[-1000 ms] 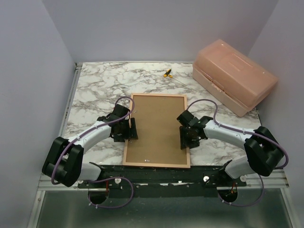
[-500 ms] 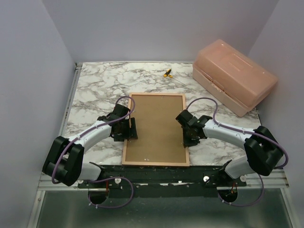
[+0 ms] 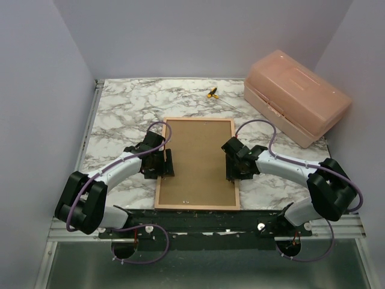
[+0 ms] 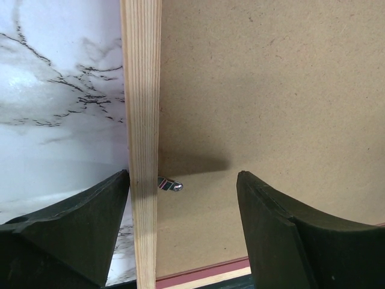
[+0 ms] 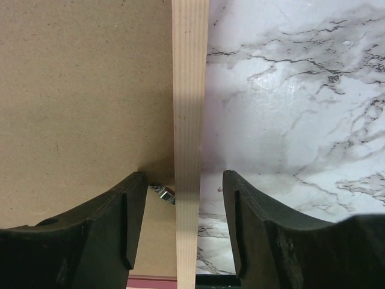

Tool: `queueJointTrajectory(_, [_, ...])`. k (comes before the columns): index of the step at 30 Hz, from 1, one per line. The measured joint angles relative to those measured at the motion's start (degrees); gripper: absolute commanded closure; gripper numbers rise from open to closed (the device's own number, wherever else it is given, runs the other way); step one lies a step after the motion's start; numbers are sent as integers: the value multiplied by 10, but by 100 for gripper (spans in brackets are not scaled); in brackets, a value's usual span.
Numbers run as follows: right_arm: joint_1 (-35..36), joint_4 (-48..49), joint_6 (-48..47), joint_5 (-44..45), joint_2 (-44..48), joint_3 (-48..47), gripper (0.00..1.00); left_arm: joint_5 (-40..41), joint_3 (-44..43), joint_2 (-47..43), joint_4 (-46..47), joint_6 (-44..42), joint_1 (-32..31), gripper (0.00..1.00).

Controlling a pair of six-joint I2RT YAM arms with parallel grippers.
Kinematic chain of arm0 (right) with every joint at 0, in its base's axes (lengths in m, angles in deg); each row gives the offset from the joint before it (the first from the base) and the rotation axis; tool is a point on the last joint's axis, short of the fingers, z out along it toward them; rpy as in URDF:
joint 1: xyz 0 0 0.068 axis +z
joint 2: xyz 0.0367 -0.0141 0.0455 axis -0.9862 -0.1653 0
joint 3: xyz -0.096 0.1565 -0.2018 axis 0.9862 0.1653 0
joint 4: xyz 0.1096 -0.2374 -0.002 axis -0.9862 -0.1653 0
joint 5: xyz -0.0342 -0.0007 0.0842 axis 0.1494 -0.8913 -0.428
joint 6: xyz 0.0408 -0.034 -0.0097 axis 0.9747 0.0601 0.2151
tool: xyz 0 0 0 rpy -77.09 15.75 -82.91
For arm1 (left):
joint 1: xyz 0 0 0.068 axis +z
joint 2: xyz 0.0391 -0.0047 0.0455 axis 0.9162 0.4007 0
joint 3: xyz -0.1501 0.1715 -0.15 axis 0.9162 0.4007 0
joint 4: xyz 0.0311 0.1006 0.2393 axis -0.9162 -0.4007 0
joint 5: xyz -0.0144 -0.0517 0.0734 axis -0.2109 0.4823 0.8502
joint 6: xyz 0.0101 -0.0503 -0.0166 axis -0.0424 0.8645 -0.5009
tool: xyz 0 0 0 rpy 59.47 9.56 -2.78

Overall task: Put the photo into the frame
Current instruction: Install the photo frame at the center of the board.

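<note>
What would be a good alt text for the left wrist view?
The open left end effector straddles the light wooden edge of the frame, one dark finger on each side. Brown backing board fills the right; white marbled table shows at left.

No text, label, brand, number or sign can be read in any of the views. The small striped tab (image 4: pixel 169 185) on the brown board (image 4: pixel 271 90) is too small and blurred to tell whether it bears any marking.
</note>
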Motion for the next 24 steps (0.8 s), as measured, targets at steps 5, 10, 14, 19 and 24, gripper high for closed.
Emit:
queueJointTrajectory(5, [0, 0, -3, -3, 0, 0, 43, 0, -1, 2, -2, -1, 0, 28])
queueJointTrajectory(10, [0, 1, -10, -8, 0, 0, 43, 0, -2, 3, -2, -2, 0, 28])
queueJointTrajectory(14, [0, 1, -15, -13, 2, 0, 44, 0, -3, 5, -3, -2, 0, 28])
queueJointTrajectory(19, [0, 2, -16, -18, 3, 2, 42, -1, -4, 7, -3, -2, 0, 28])
queueJointTrajectory(24, [0, 7, -24, -36, 14, 13, 37, -1, -5, 8, -4, -2, 0, 28])
